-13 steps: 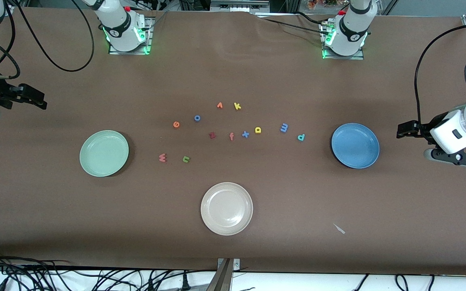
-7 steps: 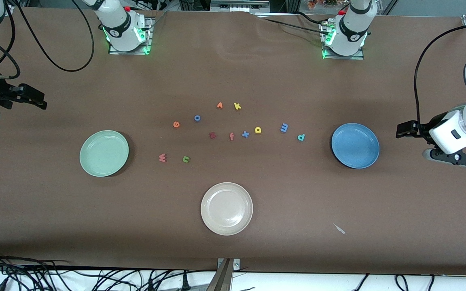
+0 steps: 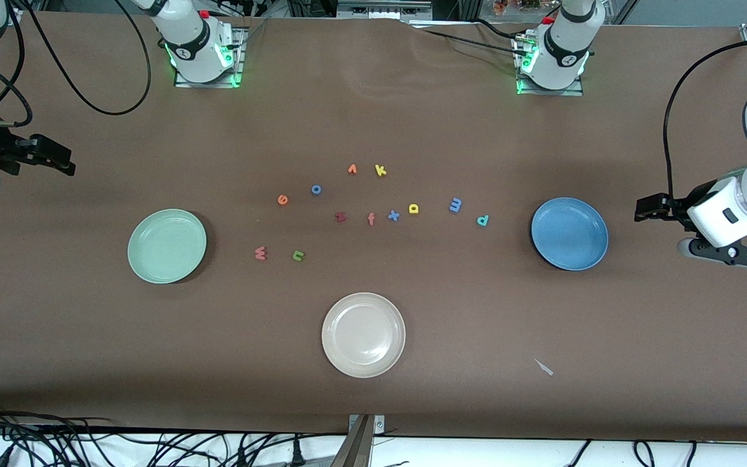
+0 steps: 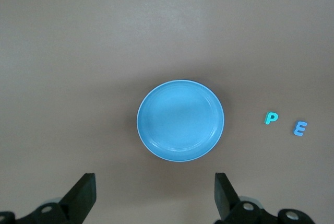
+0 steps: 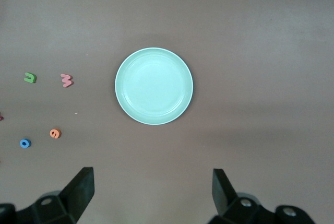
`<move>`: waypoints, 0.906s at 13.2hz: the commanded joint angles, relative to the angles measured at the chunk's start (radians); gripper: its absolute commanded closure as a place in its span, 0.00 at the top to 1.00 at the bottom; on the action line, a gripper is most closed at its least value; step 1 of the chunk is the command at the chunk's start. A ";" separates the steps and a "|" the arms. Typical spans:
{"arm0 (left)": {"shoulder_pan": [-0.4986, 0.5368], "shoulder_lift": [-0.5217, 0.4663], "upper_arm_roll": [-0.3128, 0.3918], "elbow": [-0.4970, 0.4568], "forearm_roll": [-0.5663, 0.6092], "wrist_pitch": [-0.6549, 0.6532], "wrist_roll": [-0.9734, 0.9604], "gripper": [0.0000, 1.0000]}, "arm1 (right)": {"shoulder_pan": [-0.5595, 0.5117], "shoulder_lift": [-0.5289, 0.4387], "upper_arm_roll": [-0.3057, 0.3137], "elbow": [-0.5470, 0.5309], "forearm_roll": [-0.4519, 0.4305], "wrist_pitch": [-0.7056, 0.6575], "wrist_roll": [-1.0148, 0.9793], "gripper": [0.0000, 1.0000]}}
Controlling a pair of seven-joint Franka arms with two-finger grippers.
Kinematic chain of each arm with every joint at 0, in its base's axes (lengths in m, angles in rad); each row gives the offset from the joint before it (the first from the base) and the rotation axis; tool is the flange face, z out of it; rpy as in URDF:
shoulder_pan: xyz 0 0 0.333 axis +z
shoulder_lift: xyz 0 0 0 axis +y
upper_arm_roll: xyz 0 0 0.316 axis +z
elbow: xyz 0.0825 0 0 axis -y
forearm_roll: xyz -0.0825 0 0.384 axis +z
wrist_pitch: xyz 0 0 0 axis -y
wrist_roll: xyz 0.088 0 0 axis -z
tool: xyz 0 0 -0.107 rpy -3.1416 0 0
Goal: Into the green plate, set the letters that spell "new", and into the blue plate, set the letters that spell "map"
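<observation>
Sorting task at its outset; nothing has yet been placed. The green plate lies empty toward the right arm's end of the worktop, and the blue plate lies empty toward the left arm's end. A cream-white plate sits between them, nearer the front camera, also empty.

All six wanted letters rest on the bare worktop between the two coloured plates. For "new": the salmon-red "w" and the green "n" lie side by side, near the green plate, and the orange "e" lies farther from the front camera than these. For "map": the teal "p" lies closest to the blue plate, the blue "m" just beside it, and the yellow "a" further toward the middle. The shapes are small, so the reading of each letter is probable rather than certain. Spare letters lie among them.

The right gripper hangs over the worktop's edge at its own end, fingers apart and empty; its wrist view looks down on the green plate. The left gripper hangs near the blue plate, fingers likewise apart and empty. Six transfers remain, three per plate.
</observation>
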 commanded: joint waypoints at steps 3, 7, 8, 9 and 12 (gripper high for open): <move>-0.010 -0.012 -0.033 -0.026 -0.034 -0.008 -0.061 1.00 | 0.004 -0.007 -0.004 -0.005 -0.009 -0.005 -0.012 1.00; -0.010 -0.012 -0.129 -0.067 -0.034 0.001 -0.222 1.00 | 0.004 -0.007 -0.004 -0.005 -0.009 -0.005 -0.012 1.00; -0.010 -0.009 -0.148 -0.081 -0.036 0.010 -0.271 1.00 | 0.004 -0.007 -0.004 -0.005 -0.009 -0.005 -0.012 1.00; -0.010 -0.010 -0.165 -0.110 -0.052 0.042 -0.305 1.00 | 0.004 -0.007 -0.004 -0.005 -0.009 -0.005 -0.012 1.00; -0.010 -0.010 -0.215 -0.219 -0.086 0.174 -0.362 1.00 | 0.004 -0.007 -0.004 -0.005 -0.009 -0.005 -0.012 1.00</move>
